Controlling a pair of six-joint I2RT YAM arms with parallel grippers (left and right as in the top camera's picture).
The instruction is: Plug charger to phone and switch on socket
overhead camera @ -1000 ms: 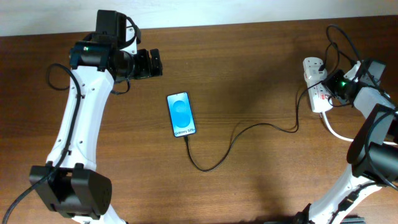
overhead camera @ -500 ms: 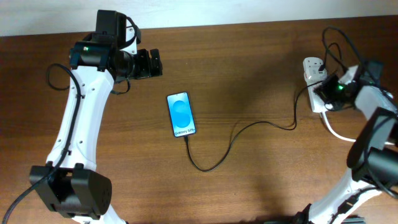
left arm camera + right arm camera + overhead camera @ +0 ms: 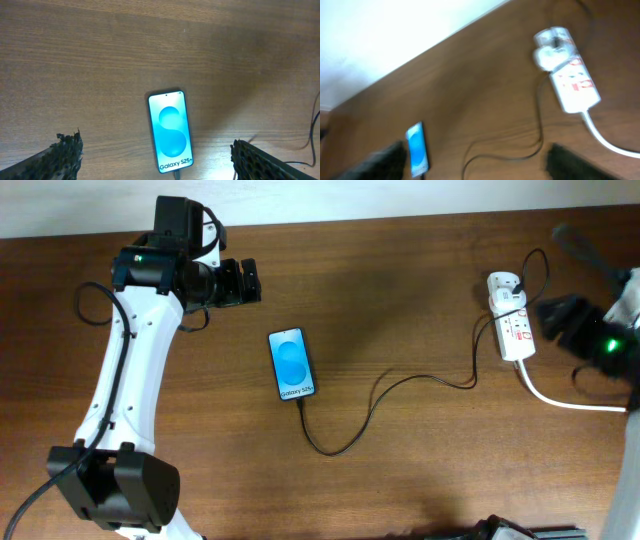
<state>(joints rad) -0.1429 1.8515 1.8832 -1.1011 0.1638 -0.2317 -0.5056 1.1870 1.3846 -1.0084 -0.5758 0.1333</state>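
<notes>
The phone [image 3: 293,364] lies flat mid-table, its blue screen lit. The charger [image 3: 372,412], a thin black cable, meets the phone's near end [image 3: 176,174] and curves right to the white socket [image 3: 512,320], where a white plug sits at the far end. My left gripper [image 3: 245,280] hovers open up-left of the phone, and its fingers [image 3: 65,152] stand wide with nothing between them. My right gripper [image 3: 556,311] is blurred by motion just right of the socket, apart from it. Its fingers [image 3: 575,160] are spread wide and empty, with the socket [image 3: 572,82] ahead of them.
The socket's thick white cord [image 3: 560,398] runs off to the right edge. Thin black wires loop above the socket [image 3: 535,265]. A pale wall [image 3: 395,30] borders the table's far side.
My right gripper has pulled back from the socket toward the right and has opened. The left arm, phone and cable have not moved.
</notes>
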